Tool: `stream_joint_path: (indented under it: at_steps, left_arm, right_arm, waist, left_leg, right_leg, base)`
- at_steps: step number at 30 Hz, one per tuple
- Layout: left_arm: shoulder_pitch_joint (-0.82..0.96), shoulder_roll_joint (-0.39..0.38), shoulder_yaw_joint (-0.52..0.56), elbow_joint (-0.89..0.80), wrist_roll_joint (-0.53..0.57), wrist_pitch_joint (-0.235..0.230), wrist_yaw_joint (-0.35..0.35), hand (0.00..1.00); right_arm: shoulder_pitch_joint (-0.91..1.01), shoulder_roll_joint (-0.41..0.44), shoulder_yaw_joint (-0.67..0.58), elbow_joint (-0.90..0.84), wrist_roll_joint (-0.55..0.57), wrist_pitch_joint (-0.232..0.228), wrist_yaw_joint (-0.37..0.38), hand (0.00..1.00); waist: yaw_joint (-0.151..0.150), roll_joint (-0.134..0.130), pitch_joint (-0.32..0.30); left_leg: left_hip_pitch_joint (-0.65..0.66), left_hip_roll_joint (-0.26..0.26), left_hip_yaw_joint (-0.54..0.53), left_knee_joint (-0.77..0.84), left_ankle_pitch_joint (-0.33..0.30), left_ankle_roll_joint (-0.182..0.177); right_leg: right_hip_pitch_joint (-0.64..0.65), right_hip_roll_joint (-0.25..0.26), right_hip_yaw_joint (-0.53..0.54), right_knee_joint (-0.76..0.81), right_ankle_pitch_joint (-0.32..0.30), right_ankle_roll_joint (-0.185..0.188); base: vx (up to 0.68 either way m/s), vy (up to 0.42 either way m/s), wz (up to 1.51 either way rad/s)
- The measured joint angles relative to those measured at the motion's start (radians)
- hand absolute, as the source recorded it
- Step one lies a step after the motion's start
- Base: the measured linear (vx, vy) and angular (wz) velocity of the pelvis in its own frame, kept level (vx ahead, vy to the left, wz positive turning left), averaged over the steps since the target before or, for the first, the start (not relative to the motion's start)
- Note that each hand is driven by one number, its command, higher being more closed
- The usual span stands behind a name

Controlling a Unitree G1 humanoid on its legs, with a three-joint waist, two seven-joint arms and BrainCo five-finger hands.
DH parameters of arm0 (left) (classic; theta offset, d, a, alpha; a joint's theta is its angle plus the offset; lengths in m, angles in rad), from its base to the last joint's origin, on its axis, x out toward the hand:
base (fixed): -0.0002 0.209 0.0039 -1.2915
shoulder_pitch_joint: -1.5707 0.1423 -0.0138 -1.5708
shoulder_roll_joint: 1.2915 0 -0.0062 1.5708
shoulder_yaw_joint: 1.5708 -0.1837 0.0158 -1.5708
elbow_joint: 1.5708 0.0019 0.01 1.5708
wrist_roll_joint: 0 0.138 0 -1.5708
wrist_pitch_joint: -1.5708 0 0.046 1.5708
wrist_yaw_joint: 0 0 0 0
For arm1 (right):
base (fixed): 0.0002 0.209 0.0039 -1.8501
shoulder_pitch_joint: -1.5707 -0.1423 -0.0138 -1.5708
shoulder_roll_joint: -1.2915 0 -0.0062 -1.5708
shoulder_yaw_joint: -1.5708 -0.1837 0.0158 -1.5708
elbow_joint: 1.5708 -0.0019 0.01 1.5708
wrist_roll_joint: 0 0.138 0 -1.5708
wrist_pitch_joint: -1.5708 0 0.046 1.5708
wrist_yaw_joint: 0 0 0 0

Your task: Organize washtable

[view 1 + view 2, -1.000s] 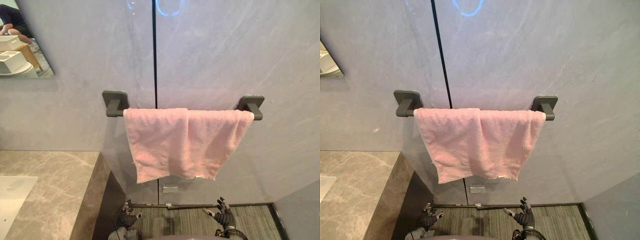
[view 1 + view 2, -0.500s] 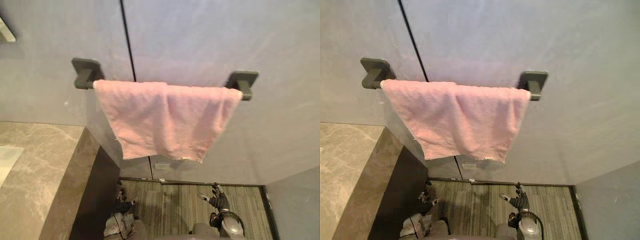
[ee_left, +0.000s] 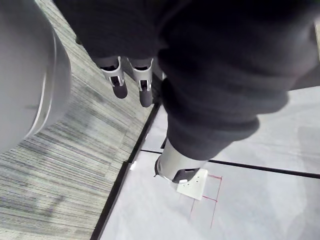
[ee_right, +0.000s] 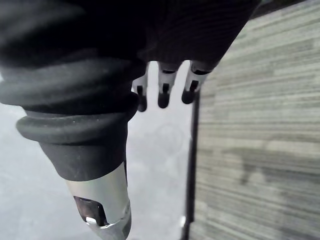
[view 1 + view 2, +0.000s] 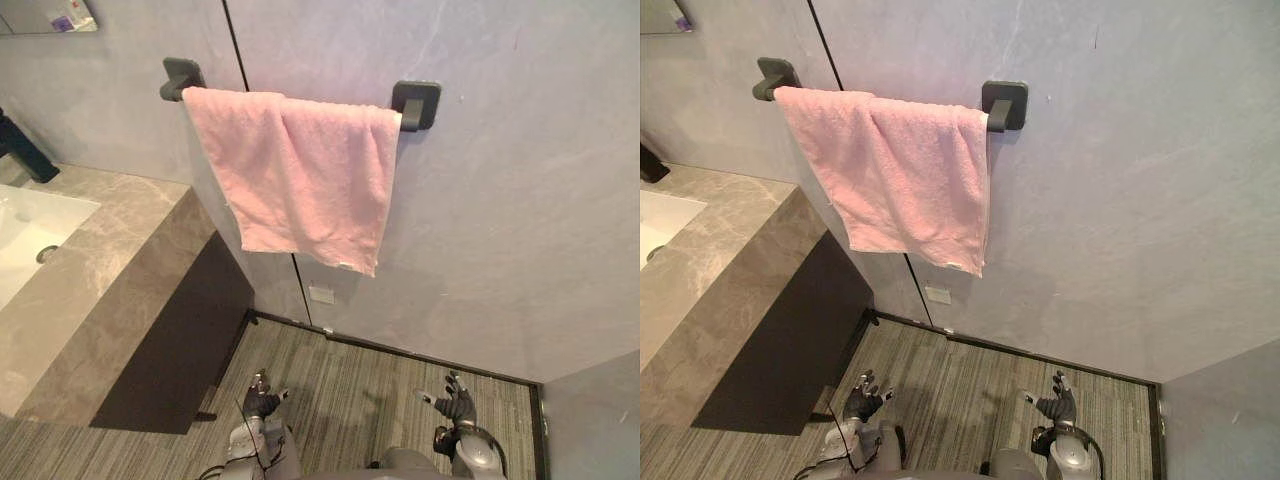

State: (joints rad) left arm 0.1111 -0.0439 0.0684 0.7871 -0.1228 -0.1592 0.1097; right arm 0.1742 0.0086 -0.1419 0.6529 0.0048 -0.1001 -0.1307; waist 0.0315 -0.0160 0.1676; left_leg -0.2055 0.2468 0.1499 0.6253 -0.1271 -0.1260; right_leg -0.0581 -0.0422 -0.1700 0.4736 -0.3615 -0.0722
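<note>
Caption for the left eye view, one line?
Pink towel draped over rail beside washtable; left hand and right hand open below.

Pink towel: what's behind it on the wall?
The pink towel covers nearly all of the dark rail between its two brackets. Behind it are the grey wall and its dark seam, hidden where the towel hangs.

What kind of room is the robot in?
Most likely a bathroom: a pink towel hangs over a wall bar, and beside it a stone counter holds a white sink.
</note>
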Motion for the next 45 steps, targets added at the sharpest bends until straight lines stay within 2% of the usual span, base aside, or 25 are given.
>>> stream_joint_path:
  at_steps: [2,3,5,8,12,16,17,20,21,22,24,26,27,28,29,31,33,35,36,40,41,42,43,44,45]
  left_arm:
    - [0.001,-0.004,-0.001,0.039,0.0,0.006,-0.001,0.0]
    - [-0.006,-0.004,-0.007,0.075,0.003,0.018,-0.002,0.0]
    - [-0.015,0.013,-0.046,0.093,0.015,0.025,-0.002,0.0]
    - [-0.013,0.04,-0.068,0.113,0.019,0.026,-0.002,0.0]
    - [0.001,0.056,-0.067,0.163,0.039,0.025,-0.003,0.0]
    - [0.007,0.08,-0.059,0.19,0.057,0.025,-0.003,0.0]
    - [0.008,0.087,-0.056,0.198,0.057,0.025,-0.004,0.0]
    - [0.004,0.087,-0.037,0.19,0.056,0.024,-0.003,0.0]
    - [0.004,0.088,-0.034,0.18,0.055,0.023,-0.002,0.0]
    - [0.0,0.088,-0.034,0.176,0.052,0.024,0.0,0.0]
    - [-0.002,0.102,-0.034,0.176,0.05,0.024,0.0,0.0]
    - [0.002,0.101,-0.023,0.177,0.044,0.024,0.001,0.0]
    - [0.013,0.092,-0.019,0.177,0.044,0.024,0.001,0.0]
    - [0.014,0.087,-0.019,0.178,0.044,0.024,0.001,0.0]
    - [0.018,0.092,-0.015,0.168,0.044,0.021,0.001,0.0]
    - [0.015,0.104,-0.015,0.165,0.044,0.021,0.002,0.0]
    - [0.013,0.112,-0.014,0.166,0.054,0.024,0.0,0.0]
    - [0.013,0.112,-0.01,0.167,0.055,0.024,0.0,0.0]
    - [0.006,0.113,-0.004,0.167,0.057,0.024,0.0,0.0]
    - [-0.01,0.129,0.003,0.174,0.059,0.024,0.0,0.0]
    - [-0.013,0.126,0.0,0.177,0.059,0.024,0.0,0.0]
    - [-0.013,0.13,-0.011,0.176,0.059,0.025,0.0,0.0]
    - [-0.013,0.135,-0.021,0.174,0.059,0.025,0.002,0.0]
    - [-0.018,0.15,-0.032,0.174,0.059,0.026,0.002,0.0]
    - [-0.032,0.17,-0.033,0.175,0.059,0.03,0.003,0.0]
  right_arm:
    - [-0.002,0.007,-0.026,0.045,0.008,0.001,0.001,0.0]
    - [-0.008,0.013,-0.057,0.079,0.02,0.001,0.001,0.0]
    - [-0.029,0.006,-0.087,0.142,0.028,0.002,0.001,0.0]
    - [-0.055,0.009,-0.086,0.193,0.033,0.003,0.003,0.0]
    - [-0.058,-0.006,-0.088,0.213,0.03,0.002,0.003,0.0]
    - [-0.075,-0.015,-0.085,0.247,0.022,0.002,0.003,0.0]
    - [-0.074,-0.015,-0.08,0.247,0.021,0.002,0.003,0.0]
    - [-0.078,-0.02,-0.074,0.248,0.021,0.002,0.001,0.0]
    - [-0.09,-0.022,-0.074,0.248,0.022,0.002,0.001,0.0]
    - [-0.108,-0.028,-0.076,0.257,0.021,0.002,-0.001,0.0]
    - [-0.118,-0.027,-0.074,0.274,0.021,0.004,-0.002,0.0]
    - [-0.117,-0.043,-0.075,0.276,0.018,0.019,-0.002,0.0]
    - [-0.118,-0.059,-0.075,0.275,0.011,0.02,-0.002,0.0]
    - [-0.12,-0.064,-0.076,0.276,0.007,0.02,-0.002,0.0]
    - [-0.12,-0.072,-0.076,0.275,-0.002,0.021,-0.002,0.0]
    - [-0.133,-0.062,-0.076,0.275,-0.008,0.02,-0.001,0.0]
    - [-0.136,-0.046,-0.085,0.278,-0.014,0.024,-0.002,0.0]
    - [-0.136,-0.046,-0.096,0.289,-0.014,0.03,-0.002,0.0]
    - [-0.138,-0.045,-0.095,0.297,-0.014,0.033,-0.003,0.0]
    - [-0.148,-0.024,-0.08,0.297,-0.012,0.03,-0.002,0.0]
    - [-0.15,-0.028,-0.071,0.298,-0.011,0.03,-0.001,0.0]
    - [-0.149,-0.033,-0.068,0.289,-0.01,0.03,-0.001,0.0]
    - [-0.143,-0.035,-0.067,0.275,-0.008,0.029,0.0,0.0]
    - [-0.142,-0.036,-0.067,0.269,-0.006,0.027,-0.002,0.0]
    - [-0.14,-0.028,-0.063,0.274,0.0,0.028,0.0,0.0]
  waist:
    - [-0.022,0.009,-0.021]
    - [-0.043,0.024,-0.036]
    - [-0.047,0.034,-0.043]
    - [-0.043,0.037,-0.044]
    - [-0.047,0.069,-0.067]
    - [-0.045,0.062,-0.063]
    - [-0.046,0.048,-0.053]
    - [-0.046,0.045,-0.035]
    - [-0.047,0.057,-0.028]
    - [-0.058,0.055,-0.008]
    - [-0.071,0.034,0.011]
    - [-0.072,0.037,0.016]
    - [-0.079,0.055,0.013]
    - [-0.085,0.058,0.015]
    - [-0.08,0.056,0.01]
    - [-0.074,0.04,0.009]
    - [-0.099,0.027,0.018]
    - [-0.099,0.029,0.019]
    - [-0.093,0.027,0.021]
    - [-0.074,0.029,0.03]
    - [-0.07,0.027,0.037]
    - [-0.074,0.037,0.038]
    - [-0.079,0.03,0.043]
    - [-0.088,0.028,0.05]
    - [-0.09,0.013,0.072]
  left_leg:
    - [0.109,-0.001,0.08,-0.062,-0.058,0.015]
    - [0.186,-0.026,0.122,-0.254,-0.058,0.005]
    - [0.236,-0.057,0.12,-0.431,-0.023,-0.025]
    - [0.258,-0.076,0.119,-0.485,0.021,0.003]
    - [0.29,-0.109,0.123,-0.584,0.072,0.025]
    - [0.287,-0.131,0.112,-0.61,0.093,0.045]
    - [0.285,-0.141,0.097,-0.629,0.106,0.051]
    - [0.222,-0.161,0.041,-0.625,0.127,0.065]
    - [0.191,-0.166,0.032,-0.614,0.13,0.062]
    - [0.144,-0.172,0.036,-0.612,0.109,0.094]
    - [0.141,-0.15,0.15,-0.612,0.09,0.124]
    - [0.154,-0.111,0.245,-0.581,0.093,0.119]
    - [0.191,-0.07,0.301,-0.579,0.114,0.085]
    - [0.195,-0.065,0.327,-0.579,0.142,0.057]
    - [0.195,-0.083,0.331,-0.571,0.141,0.076]
    - [0.179,-0.113,0.332,-0.578,0.124,0.083]
    - [0.163,-0.11,0.468,-0.551,0.095,0.082]
    - [0.147,-0.118,0.462,-0.517,0.097,0.099]
    - [0.129,-0.126,0.444,-0.464,0.081,0.124]
    - [0.075,-0.105,0.387,-0.268,-0.063,0.148]
    - [0.067,-0.107,0.369,-0.244,-0.106,0.148]
    - [0.08,-0.139,0.336,-0.25,-0.131,0.16]
    - [0.089,-0.158,0.314,-0.261,-0.133,0.166]
    - [0.102,-0.172,0.286,-0.279,-0.133,0.171]
    - [0.126,-0.192,0.25,-0.317,-0.124,0.198]
  right_leg:
    - [-0.001,-0.005,-0.042,-0.035,0.031,0.002]
    - [-0.007,-0.01,-0.071,-0.058,0.048,0.014]
    - [-0.018,-0.003,-0.083,-0.102,0.085,0.029]
    - [0.021,0.002,-0.076,-0.194,0.157,0.044]
    - [0.061,0.013,-0.052,-0.332,0.258,0.067]
    - [0.082,0.006,-0.047,-0.402,0.317,0.078]
    - [0.086,0.0,-0.057,-0.413,0.322,0.085]
    - [0.048,-0.03,-0.123,-0.379,0.312,0.091]
    - [0.023,-0.045,-0.147,-0.349,0.304,0.094]
    - [-0.003,-0.074,-0.215,-0.326,0.299,0.093]
    - [0.003,-0.123,-0.276,-0.345,0.31,0.09]
    - [0.02,-0.155,-0.327,-0.324,0.303,0.101]
    - [0.044,-0.158,-0.352,-0.317,0.302,0.127]
    - [0.057,-0.167,-0.366,-0.316,0.301,0.139]
    - [0.072,-0.186,-0.376,-0.323,0.314,0.156]
    - [0.07,-0.211,-0.393,-0.339,0.335,0.177]
    - [0.095,-0.261,-0.468,-0.357,0.354,0.205]
    - [0.108,-0.281,-0.498,-0.357,0.359,0.215]
    - [0.12,-0.294,-0.516,-0.357,0.365,0.225]
    - [0.195,-0.32,-0.57,-0.344,0.381,0.249]
    - [0.185,-0.339,-0.561,-0.282,0.378,0.248]
    - [0.106,-0.405,-0.44,-0.079,0.358,0.13]
    - [0.05,-0.416,-0.352,0.004,0.344,0.077]
    - [-0.01,-0.374,-0.189,0.101,0.279,0.112]
    - [-0.071,-0.272,-0.046,0.173,0.186,0.146]
  base:
    - [-0.1,0.039,0.74]
    - [-0.07,0.069,0.96]
    - [-0.13,0.13,0.53]
    - [-0.12,0.106,-0.01]
    - [-0.15,0.101,-0.1]
    - [-0.17,0.079,0.02]
    - [-0.14,0.038,0.21]
    - [-0.17,0.04,0.61]
    - [-0.21,0.059,1.14]
    - [-0.17,0.082,1.2]
    - [-0.05,0.113,1.36]
    - [0.04,0.117,0.96]
    - [0.07,0.115,0.62]
    - [0.05,0.176,0.61]
    - [0.02,0.206,0.37]
    - [0.01,0.203,0.32]
    - [0.06,0.23,0.89]
    - [0.08,0.169,0.68]
    - [0.1,0.136,0.56]
    - [0.11,0.172,0.49]
    - [0.02,0.233,0.4]
    - [0.04,0.254,0.48]
    - [0.15,0.295,0.65]
    - [0.19,0.166,0.76]
    - [0.22,0.125,0.91]
